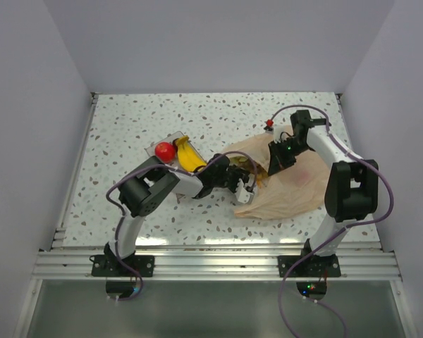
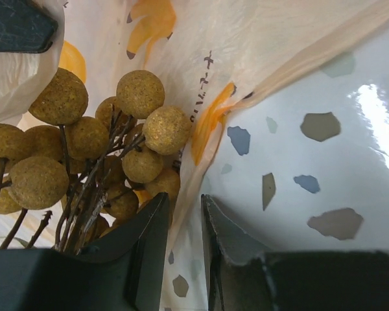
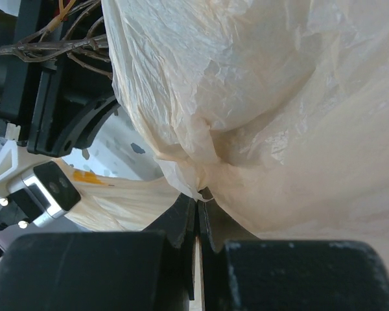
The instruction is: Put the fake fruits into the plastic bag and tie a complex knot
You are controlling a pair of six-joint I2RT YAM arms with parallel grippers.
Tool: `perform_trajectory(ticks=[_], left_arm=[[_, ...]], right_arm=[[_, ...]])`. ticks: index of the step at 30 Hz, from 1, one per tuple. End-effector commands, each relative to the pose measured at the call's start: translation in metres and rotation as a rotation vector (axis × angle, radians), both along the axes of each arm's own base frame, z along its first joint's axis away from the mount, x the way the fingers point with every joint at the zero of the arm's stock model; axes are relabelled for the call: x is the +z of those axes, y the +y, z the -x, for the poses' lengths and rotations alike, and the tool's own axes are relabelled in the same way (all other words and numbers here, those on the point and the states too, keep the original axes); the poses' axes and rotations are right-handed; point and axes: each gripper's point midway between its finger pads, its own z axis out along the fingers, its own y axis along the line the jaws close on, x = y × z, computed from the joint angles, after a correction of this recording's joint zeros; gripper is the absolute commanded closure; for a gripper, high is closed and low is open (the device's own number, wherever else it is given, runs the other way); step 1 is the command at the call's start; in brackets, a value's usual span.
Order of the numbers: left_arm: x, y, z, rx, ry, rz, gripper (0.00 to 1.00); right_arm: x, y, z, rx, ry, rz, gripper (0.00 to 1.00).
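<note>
A tan grape cluster [image 2: 104,149] is shown at the mouth of the peach plastic bag [image 1: 289,186], which lies on the worktop [image 1: 127,120]. A red apple [image 1: 165,151] and a banana [image 1: 189,156] are left outside, and no knot is tied. Bag film is pinched in the clenched right hand [image 3: 197,214]. The left hand [image 2: 185,233] is narrowly parted beside the stems; whether it grips anything cannot be told.

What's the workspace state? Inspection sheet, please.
Surface: speckled table, glare near front edge.
Job's things: plastic bag lying right of centre; grape cluster at its mouth; red apple and banana in clear tray.
Clutter: small red item far right, unidentifiable.
Grippers: right tool shut on plastic bag; left tool nearly closed beside grape stems, grip unclear.
Cables: purple cables loop along both arms.
Surroundings: plain walls; metal rail at near edge.
</note>
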Motion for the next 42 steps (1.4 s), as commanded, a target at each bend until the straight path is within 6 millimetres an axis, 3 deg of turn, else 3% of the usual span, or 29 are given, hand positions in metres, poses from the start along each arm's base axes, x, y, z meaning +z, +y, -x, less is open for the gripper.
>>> perform_trajectory(ticks=[1,11,16,19,22,31,37,38,42], left_arm=[[0.011,-0.019,-0.008,-0.031,-0.048,0.041,0.68],[-0.008,-0.025,-0.014,-0.035,-0.028,0.024,0.75],[-0.011,-0.025,-0.013,-0.037,-0.027,0.027,0.93],[-0.007,-0.026,-0.015,-0.032,-0.020,0.041,1.00],[-0.001,-0.026,-0.013,-0.042,-0.013,0.044,1.00],[0.050,-0.017,0.002,0.032,0.172,0.101,1.00],[0.052,-0.010,0.010,0.237,0.480,0.087,1.00],[0.044,-0.007,0.019,0.253,0.564,0.062,1.00],[0.052,-0.001,0.022,0.281,0.588,0.098,1.00]], right_arm=[[0.001,-0.002,-0.006,0.017,-0.038,0.011,1.00],[0.008,0.000,-0.008,0.027,-0.047,0.001,1.00],[0.009,0.001,-0.006,0.032,-0.047,-0.013,1.00],[0.009,0.002,-0.005,0.038,-0.051,-0.017,1.00],[0.010,0.002,-0.005,0.038,-0.054,-0.020,1.00],[0.015,0.003,-0.003,0.040,-0.070,-0.026,1.00],[0.009,0.001,-0.002,0.036,-0.065,-0.018,1.00],[0.008,0.001,-0.002,0.037,-0.063,-0.014,1.00],[0.009,0.001,-0.002,0.038,-0.055,-0.018,1.00]])
